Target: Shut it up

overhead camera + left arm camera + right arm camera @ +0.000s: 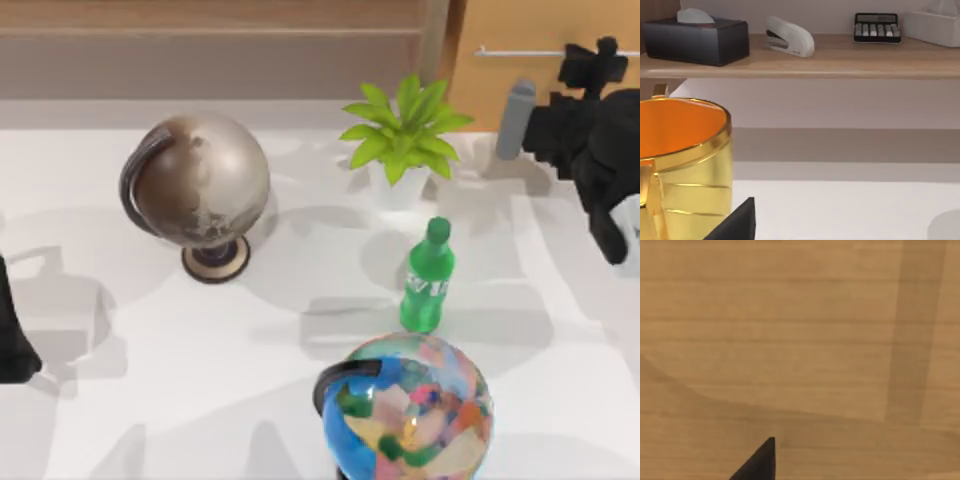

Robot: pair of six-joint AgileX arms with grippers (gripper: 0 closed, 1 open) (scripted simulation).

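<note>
Right gripper [598,62] at upper right of top view, against light orange-brown wooden drawer [520,30] front by thin silver bar handle [520,51]; finger gap cannot be told; left arm [15,330] parked at left edge

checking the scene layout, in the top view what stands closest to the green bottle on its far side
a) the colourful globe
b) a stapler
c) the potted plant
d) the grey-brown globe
c: in the top view the potted plant stands just beyond the green bottle, toward the back of the table, while the colourful globe sits on the bottle's near side.
</note>
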